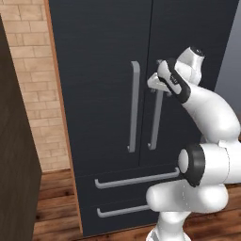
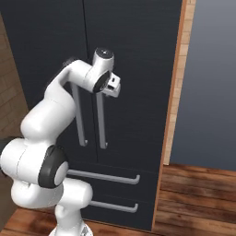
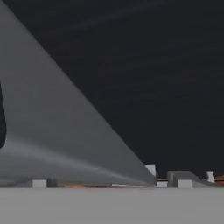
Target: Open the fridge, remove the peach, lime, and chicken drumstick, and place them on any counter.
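Observation:
The dark navy fridge (image 1: pixel 101 47) stands straight ahead with both doors shut. My gripper (image 1: pixel 155 85) is up against the top of the right door's grey bar handle (image 1: pixel 154 123), jaws open with the bar between or just beside them. From the right side the gripper (image 2: pixel 115 88) sits at the same handle (image 2: pixel 102 124). In the hand view the handle (image 3: pixel 52 131) is a broad grey bar very close against the dark door. The peach, lime and chicken drumstick are hidden behind the shut doors. The counter is out of view.
The left door's handle (image 1: pixel 134 108) runs beside the right one. Two drawers with horizontal handles (image 1: pixel 136 180) lie below. A dark brown cabinet (image 1: pixel 14 164) and brick wall (image 1: pixel 37 94) stand left; wooden floor (image 2: pixel 198 193) and a grey wall (image 2: pixel 212 92) lie right.

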Robot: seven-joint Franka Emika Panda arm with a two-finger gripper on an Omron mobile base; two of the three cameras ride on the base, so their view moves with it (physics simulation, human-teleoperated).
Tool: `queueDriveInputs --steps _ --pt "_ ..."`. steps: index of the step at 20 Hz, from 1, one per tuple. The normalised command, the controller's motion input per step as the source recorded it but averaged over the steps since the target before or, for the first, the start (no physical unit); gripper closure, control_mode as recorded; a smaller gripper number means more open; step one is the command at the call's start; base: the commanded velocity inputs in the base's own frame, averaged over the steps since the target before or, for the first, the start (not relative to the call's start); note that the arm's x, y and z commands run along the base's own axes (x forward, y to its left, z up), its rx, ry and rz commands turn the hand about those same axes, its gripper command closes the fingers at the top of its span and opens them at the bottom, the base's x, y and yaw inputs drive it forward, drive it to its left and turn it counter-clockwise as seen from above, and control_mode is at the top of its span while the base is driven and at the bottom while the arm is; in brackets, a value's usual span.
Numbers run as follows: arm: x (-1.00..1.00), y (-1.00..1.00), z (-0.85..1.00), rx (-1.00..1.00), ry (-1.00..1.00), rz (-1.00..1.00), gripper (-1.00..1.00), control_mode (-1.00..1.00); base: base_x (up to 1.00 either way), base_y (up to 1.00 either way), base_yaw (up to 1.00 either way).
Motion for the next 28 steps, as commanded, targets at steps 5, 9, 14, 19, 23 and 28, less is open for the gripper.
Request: queueDriveInputs --steps 5,9,14,19,23,28 --pt "0.0 0.11 -0.65 0.03 -0.73 -0.03 -1.0 -1.0 0.0 0.0 0.0" --pt "0.0 0.51 -1.0 0.0 -0.68 -0.15 1.0 -1.0 0.0 0.0 0.0" --pt "0.32 0.99 -0.74 0.0 -0.37 -0.29 1.0 -1.0 0.0 0.0 0.0" --pt "0.87 0.45 -0.07 0.0 0.07 -0.26 1.0 -1.0 0.0 0.0 0.0" --pt "0.88 0.01 0.0 0.0 0.31 -0.05 1.0 -1.0 0.0 0.0 0.0" --pt "0.32 -0.2 0.0 0.0 0.13 0.05 1.0 -1.0 0.0 0.0 0.0"
